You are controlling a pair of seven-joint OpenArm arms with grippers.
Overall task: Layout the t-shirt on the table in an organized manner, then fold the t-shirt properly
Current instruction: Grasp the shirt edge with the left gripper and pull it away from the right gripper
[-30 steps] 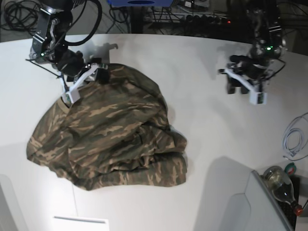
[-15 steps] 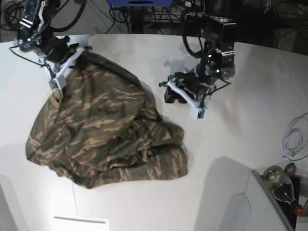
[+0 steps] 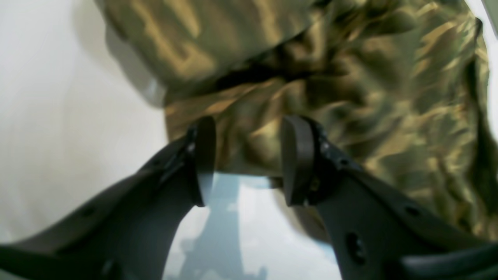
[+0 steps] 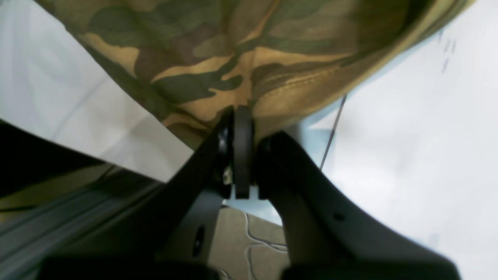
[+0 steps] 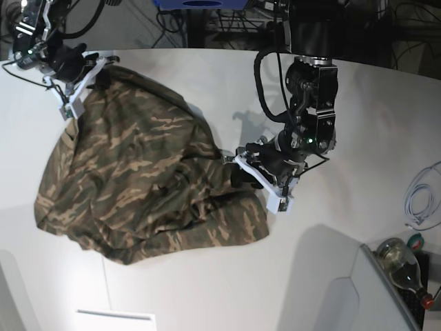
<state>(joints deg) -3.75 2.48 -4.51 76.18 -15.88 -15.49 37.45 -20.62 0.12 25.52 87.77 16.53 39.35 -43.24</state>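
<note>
The t-shirt [image 5: 145, 186] lies in a rumpled heap on the white table [image 5: 207, 83], toward the base view's left half, its camouflage cloth bunched into folds along the lower right edge.

The right gripper [image 5: 77, 86] sits at the shirt's upper left corner in the base view. Its wrist camera shows the jaws pressed together on a hemmed edge of the cloth (the tan stitched band runs right into the pinch), with the fabric [image 4: 241, 50] spreading away above the fingertips [image 4: 243, 128] and white tabletop on either side. That corner of the shirt is drawn up toward the gripper, and the rest of the garment trails down and to the right from it.

The left gripper [image 5: 256, 174] is at the opposite side, low over the table at the shirt's right edge, where a dark fold runs toward it. From the left wrist camera its jaws stand apart with a clear gap between the two pads [image 3: 297, 159]; the crumpled cloth [image 3: 311, 77] lies just beyond the fingertips and fills the space seen between them, while bare table shows beneath. Whether either pad touches the fabric cannot be told.
</note>
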